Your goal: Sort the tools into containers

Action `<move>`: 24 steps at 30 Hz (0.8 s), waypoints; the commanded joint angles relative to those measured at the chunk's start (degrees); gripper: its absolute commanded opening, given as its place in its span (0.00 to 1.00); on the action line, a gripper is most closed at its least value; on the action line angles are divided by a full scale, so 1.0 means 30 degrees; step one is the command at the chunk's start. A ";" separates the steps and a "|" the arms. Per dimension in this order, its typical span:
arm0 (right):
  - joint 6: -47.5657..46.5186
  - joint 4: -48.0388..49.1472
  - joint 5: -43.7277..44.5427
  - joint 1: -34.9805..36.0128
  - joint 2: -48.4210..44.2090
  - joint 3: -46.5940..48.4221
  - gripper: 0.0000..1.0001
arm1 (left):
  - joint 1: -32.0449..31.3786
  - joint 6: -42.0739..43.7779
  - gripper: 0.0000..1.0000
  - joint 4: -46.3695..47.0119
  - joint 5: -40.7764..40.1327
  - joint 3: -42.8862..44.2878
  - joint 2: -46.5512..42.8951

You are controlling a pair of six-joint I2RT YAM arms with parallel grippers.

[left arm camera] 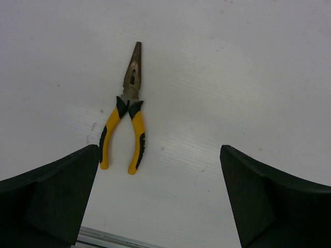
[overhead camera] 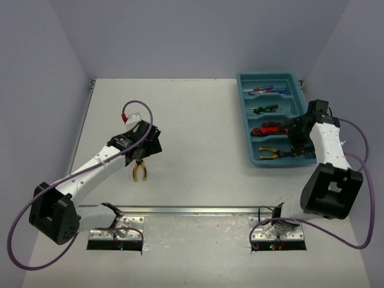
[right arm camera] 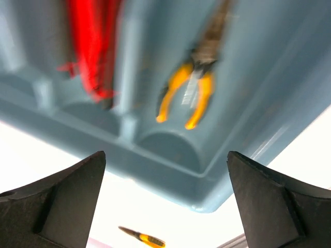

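**One pair of pliers left outside the tray**

The left gripper (overhead camera: 140, 157) hovers directly over the yellow-handled pliers (left arm camera: 126, 116), the only tool we can see loose on the table (overhead camera: 198, 150). They lie flat, well apart from the teal tray (overhead camera: 246, 120) at the far right. The left jaws are spread as wide as they go and hold nothing. In the left wrist view the pliers lie ahead of the fingers (left arm camera: 46, 196), not between them.

Over the tray's nearest compartment, the right gripper (overhead camera: 294, 141) is also fully open and empty. Another pair of yellow-handled pliers (right arm camera: 189, 98) lies in that compartment below it, and the red knives (right arm camera: 93, 51) are in the compartment next door. Farther along are the black-green screwdrivers (overhead camera: 264, 110), then the blue screwdrivers (overhead camera: 264, 90).

We judge the step in hand to be the pick-up of the loose pliers, with the sort nearly done. The next move calls for the left arm to shift forward so the jaws straddle the handles. It then needs to descend, close, and carry the pliers across to the nearest compartment. We expect the right arm will need to clear out first.
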 commanded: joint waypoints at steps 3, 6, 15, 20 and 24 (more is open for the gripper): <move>-0.4701 0.6284 -0.5059 -0.0072 -0.5500 -0.2479 0.99 | 0.5874 0.1288 1.00 0.1375 0.4330 -0.1225 0.0509; -0.6570 1.0265 -0.8051 -0.0072 -0.7990 -0.4950 0.99 | 0.6711 0.1141 1.00 0.1503 0.4975 -0.1651 0.1210; -0.9220 1.0149 -1.2690 -0.0101 -0.6600 -0.4115 0.99 | 0.7265 -0.0808 0.90 0.1197 0.5582 -0.3182 0.4111; -0.9309 1.0191 -1.3594 -0.0101 -0.5806 -0.3886 0.99 | 0.7514 -0.1903 0.65 0.0598 0.4245 -0.3342 0.4670; -0.9579 1.0198 -1.3376 -0.0101 -0.6464 -0.3922 0.99 | 0.7608 -0.2377 0.54 0.0970 0.3757 -0.3854 0.4960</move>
